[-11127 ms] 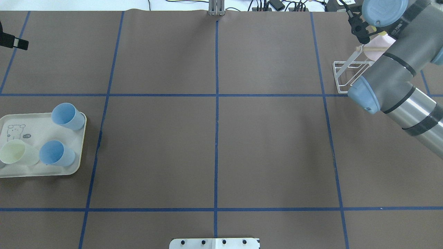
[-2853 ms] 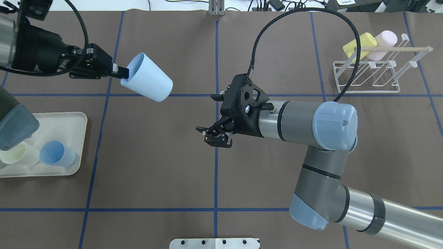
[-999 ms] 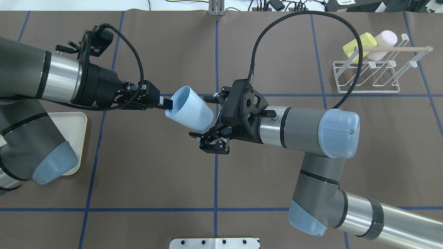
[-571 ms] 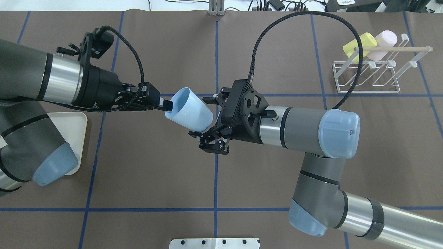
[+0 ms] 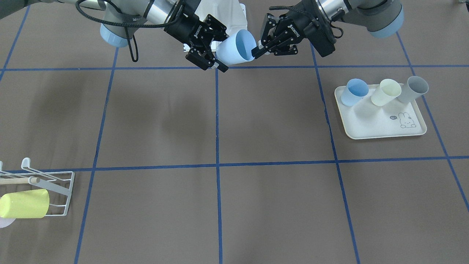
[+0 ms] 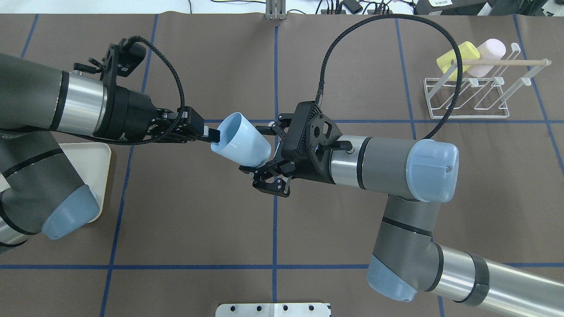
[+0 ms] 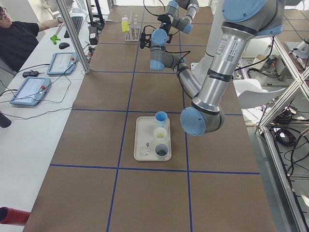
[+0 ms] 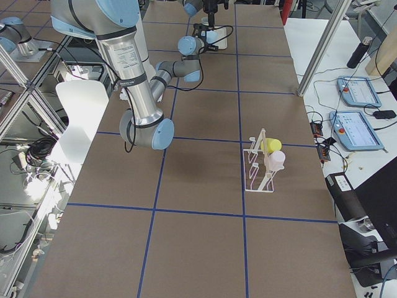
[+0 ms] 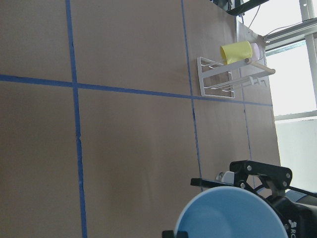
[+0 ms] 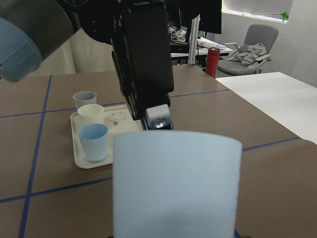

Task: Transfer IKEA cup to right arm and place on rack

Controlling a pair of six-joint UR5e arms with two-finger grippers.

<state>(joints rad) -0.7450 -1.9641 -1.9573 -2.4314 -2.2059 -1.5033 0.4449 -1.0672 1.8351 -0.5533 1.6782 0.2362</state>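
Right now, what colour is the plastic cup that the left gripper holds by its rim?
Light blue. The tapered plastic cup shows best in the overhead exterior view.

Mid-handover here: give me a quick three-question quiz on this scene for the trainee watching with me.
1. True or false: the right gripper is shut on the blue cup.
2. How many cups stand on the tray? A two, B three, C five.
3. Fill in: the rack holds a pink cup and a ___ cup.

Key: 1 false, its jaws stand open around the cup's base. 2 B. 3 yellow cup.
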